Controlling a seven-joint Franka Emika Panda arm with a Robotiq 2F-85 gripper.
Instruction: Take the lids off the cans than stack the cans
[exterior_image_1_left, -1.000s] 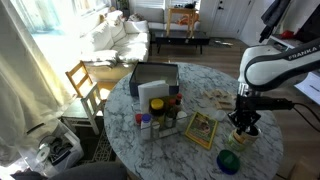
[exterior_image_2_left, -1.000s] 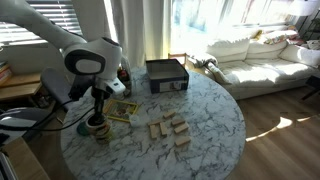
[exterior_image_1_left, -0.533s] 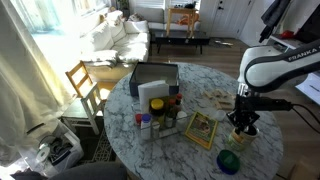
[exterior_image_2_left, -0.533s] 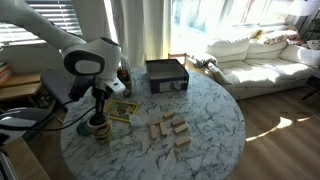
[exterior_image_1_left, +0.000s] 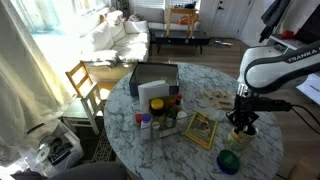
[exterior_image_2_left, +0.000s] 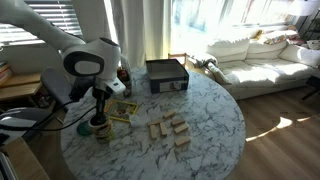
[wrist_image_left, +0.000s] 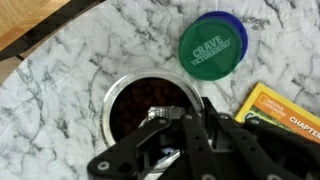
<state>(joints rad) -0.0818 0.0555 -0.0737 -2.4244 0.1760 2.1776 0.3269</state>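
In the wrist view an open can (wrist_image_left: 125, 98) with a silvery rim and a dark inside stands on the marble table. My gripper (wrist_image_left: 165, 115) comes in from the bottom, its fingers pinched together on the can's near rim. Both exterior views show the gripper (exterior_image_1_left: 240, 124) (exterior_image_2_left: 98, 117) pointing straight down onto a small tan can (exterior_image_1_left: 240, 138) (exterior_image_2_left: 98, 129). I cannot tell if a second can is beneath it. The green lid (wrist_image_left: 212, 45) (exterior_image_1_left: 229, 161) lies flat, overlapping the blue lid (wrist_image_left: 238, 25), a short way from the can.
A yellow booklet (wrist_image_left: 285, 110) (exterior_image_1_left: 203, 128) lies close beside the gripper. A black box (exterior_image_1_left: 155, 78) (exterior_image_2_left: 167, 76) and clustered bottles (exterior_image_1_left: 160, 115) stand mid-table. Wooden blocks (exterior_image_2_left: 170, 128) are scattered. The round table's edge (exterior_image_1_left: 275, 150) is near the can. A wooden chair (exterior_image_1_left: 88, 85) stands alongside.
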